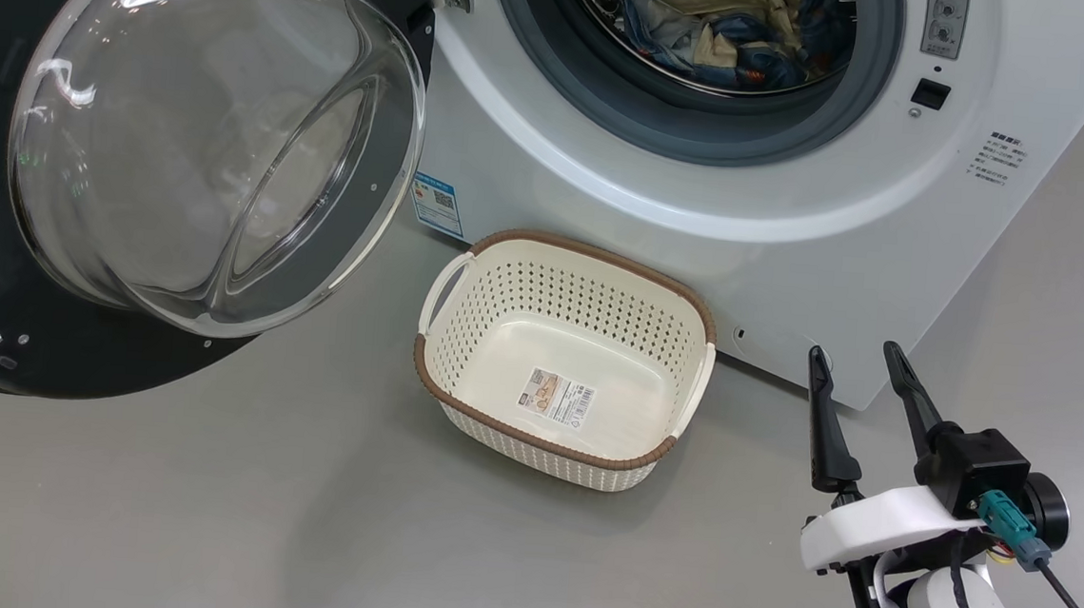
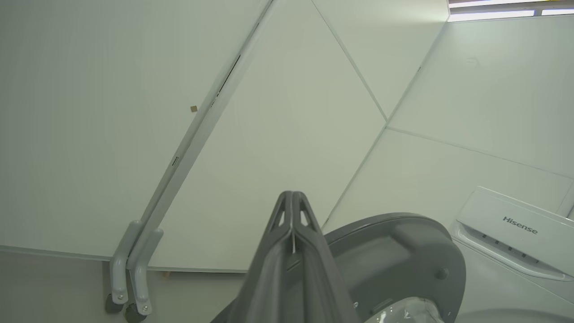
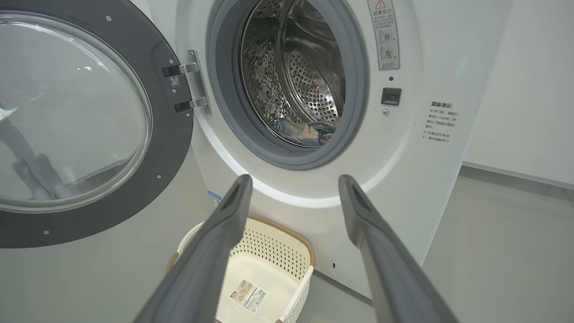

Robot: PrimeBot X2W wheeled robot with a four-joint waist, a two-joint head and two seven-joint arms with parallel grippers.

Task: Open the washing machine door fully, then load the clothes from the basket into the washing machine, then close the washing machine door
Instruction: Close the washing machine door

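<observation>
**Door wide open, clothes in drum, both grippers holding nothing**

- The clothes (image 1: pixel 714 30) lie low in the drum of the washing machine (image 1: pixel 702 201). The head view's top edge cuts them off. In the right wrist view only a small heap (image 3: pixel 305 131) shows over the grey rubber ring, and the print is too small to read.
- The washing machine door (image 1: pixel 182 126) is swung out to the left on its hinge. The frame cuts off its far side.
- A dark, blurred shape shows through the door glass in the right wrist view; can't tell what it is.
- The basket (image 1: pixel 685 304) sits on the floor just in front of the machine, below the mouth. A barcode label shows on its bottom. Can't tell whether it touches the front panel. The right fingers hide its near end in the wrist view.
- The right gripper (image 1: pixel 854 351) is in front of the machine's lower right corner, to the basket's right. Its jaws are spread wide and touch nothing.
- The left gripper (image 2: pixel 292 195) has its fingers pressed together with nothing between them. It points past the door's rim at pale wall panels.
</observation>
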